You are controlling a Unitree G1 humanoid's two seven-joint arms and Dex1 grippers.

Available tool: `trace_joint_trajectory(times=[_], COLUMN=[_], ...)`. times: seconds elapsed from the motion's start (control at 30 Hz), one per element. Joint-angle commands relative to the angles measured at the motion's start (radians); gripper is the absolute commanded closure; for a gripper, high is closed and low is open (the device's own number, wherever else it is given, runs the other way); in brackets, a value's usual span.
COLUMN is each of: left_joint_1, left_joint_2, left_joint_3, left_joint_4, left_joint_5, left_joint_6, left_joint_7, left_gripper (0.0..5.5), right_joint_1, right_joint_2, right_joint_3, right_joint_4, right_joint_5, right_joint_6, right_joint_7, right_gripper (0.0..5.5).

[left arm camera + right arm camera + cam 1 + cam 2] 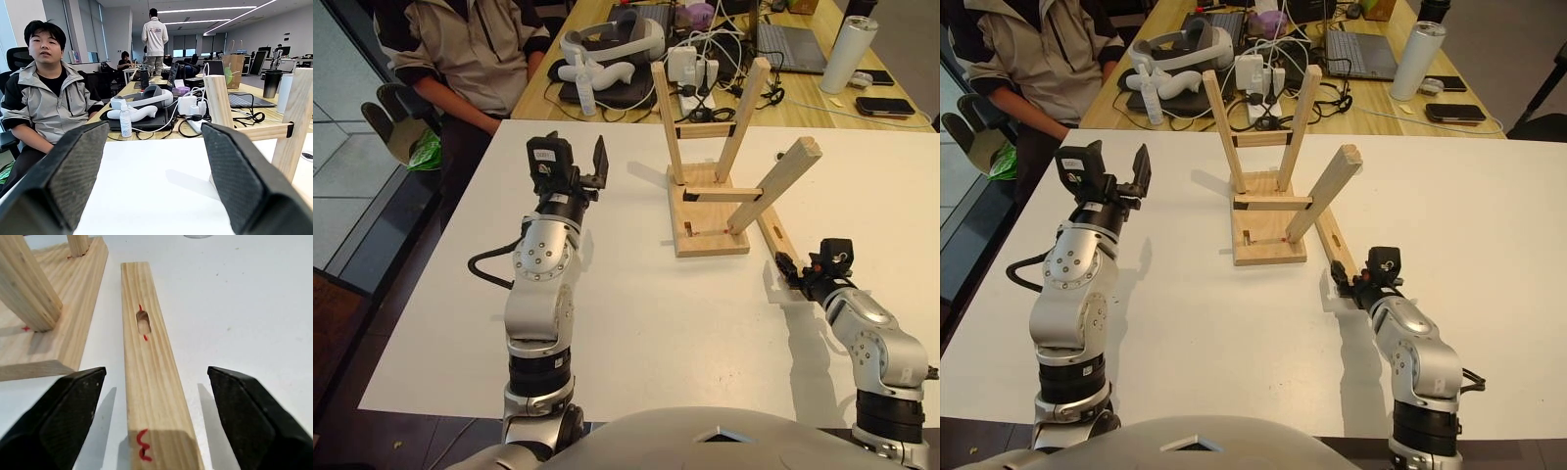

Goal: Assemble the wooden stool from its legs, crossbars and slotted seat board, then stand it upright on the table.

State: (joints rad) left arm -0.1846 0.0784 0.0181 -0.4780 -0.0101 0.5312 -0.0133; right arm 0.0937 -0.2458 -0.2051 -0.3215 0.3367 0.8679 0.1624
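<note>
The pale wooden seat board (pixel 710 240) lies flat. Two legs (pixel 668 122) rise from its far edge, joined by a crossbar (pixel 705 130). A third leg (pixel 775 184) leans up from its right side, met by a second crossbar (pixel 722 194). Just right of the board a fourth leg (pixel 149 377) lies flat, slot up and red-marked.

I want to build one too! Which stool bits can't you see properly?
Loose leg: eye views, near end hides behind the right gripper.
Seat board: left wrist view, a finger of the left gripper covers it.
Tilted leg: right wrist view's edge cuts it off.
</note>
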Motion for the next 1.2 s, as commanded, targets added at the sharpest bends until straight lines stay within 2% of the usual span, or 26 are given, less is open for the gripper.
trace_joint_trajectory(times=[0.03,0.1,0.43,0.63,0.77,0.87,1.03,1.2], left_joint_1=[-0.018,-0.02,-0.036,-0.092,-0.242,-0.405,-0.632,-0.782], left_joint_2=[0.001,0.001,0.009,0.016,0.048,0.096,0.189,0.214], left_joint_3=[-0.003,-0.003,0.009,0.088,0.229,0.345,0.445,0.551], left_joint_4=[0.012,0.014,0.028,0.067,0.13,0.198,0.246,0.274], left_joint_5=[0.006,0.006,0.005,-0.028,-0.121,-0.262,-0.546,-0.865], left_joint_6=[0.003,0.002,-0.004,0.01,0.077,0.193,0.442,0.647], left_joint_7=[0.004,0.005,0.005,0.012,0.015,-0.013,-0.124,-0.161], left_gripper=[2.04,2.04,2.04,2.04,2.04,2.04,2.04,2.04], right_joint_1=[-0.027,-0.032,-0.101,-0.247,-0.48,-0.667,-0.866,-0.799], right_joint_2=[-0.012,-0.014,0.025,0.054,-0.001,-0.051,-0.105,-0.098], right_joint_3=[0.008,0.016,-0.02,-0.147,-0.261,-0.289,-0.214,0.002], right_joint_4=[0.023,0.019,0.016,0.069,0.128,0.142,0.085,-0.134], right_joint_5=[0.032,0.036,0.014,0.031,0.071,0.108,0.182,0.289], right_joint_6=[0.121,0.145,0.1,0.048,-0.028,-0.088,-0.179,-0.148], right_joint_7=[0.014,0.018,-0.04,-0.13,-0.164,-0.145,-0.01,0.17], right_gripper=[1.63,1.76,3.46,3.47,3.47,3.47,3.47,3.47])
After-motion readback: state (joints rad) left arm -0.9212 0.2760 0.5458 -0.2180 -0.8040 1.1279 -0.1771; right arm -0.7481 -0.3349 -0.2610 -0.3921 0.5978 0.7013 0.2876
